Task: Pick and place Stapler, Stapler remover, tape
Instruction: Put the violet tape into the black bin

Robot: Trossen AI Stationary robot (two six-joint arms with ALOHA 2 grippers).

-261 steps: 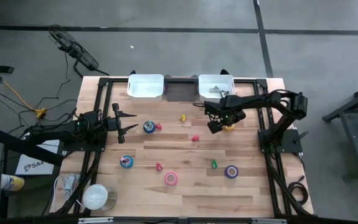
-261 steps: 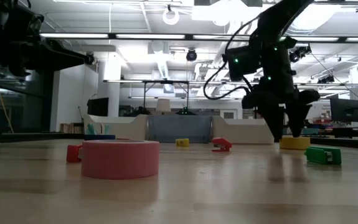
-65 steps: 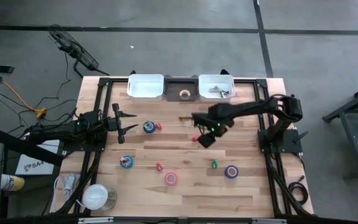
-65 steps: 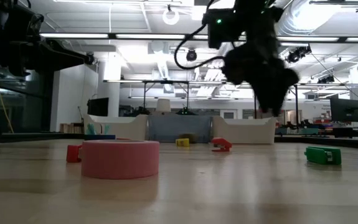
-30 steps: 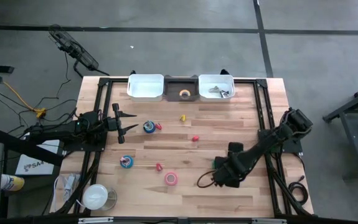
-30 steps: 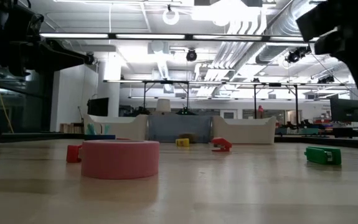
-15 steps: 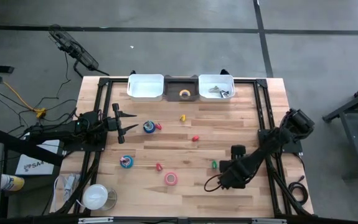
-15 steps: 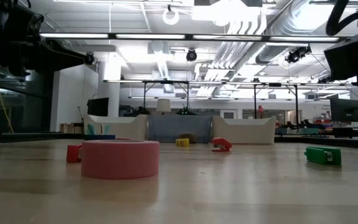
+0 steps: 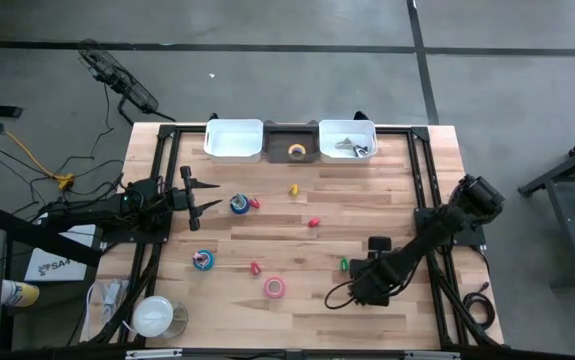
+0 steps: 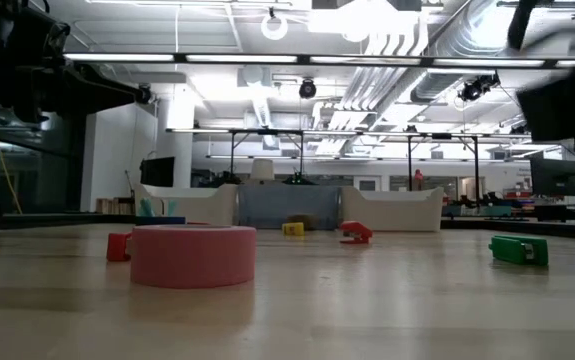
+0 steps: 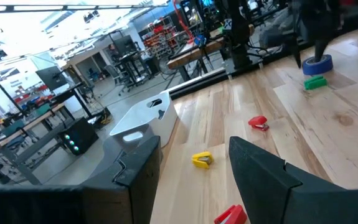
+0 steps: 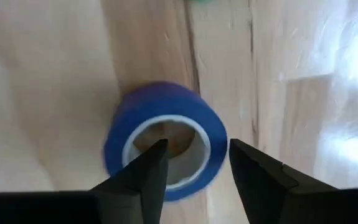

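Blue tape roll [image 12: 165, 140] motion-blurred, hidden under right arm [image 9: 407, 258] from above, contents of right bin [image 9: 348, 141] indistinct

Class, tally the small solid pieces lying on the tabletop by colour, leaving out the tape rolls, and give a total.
Red pieces: 3
Yellow piece: 1
Green piece: 1
Total: 5

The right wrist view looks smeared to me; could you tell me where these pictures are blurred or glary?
Right wrist view: the blue tape and the wood are motion-smeared, with glare at one edge. Low view: the right arm is a dark blur in the upper corner, ceiling lights blow out. Left wrist view: bright windows wash out the background. High view: evenly lit, sharp.
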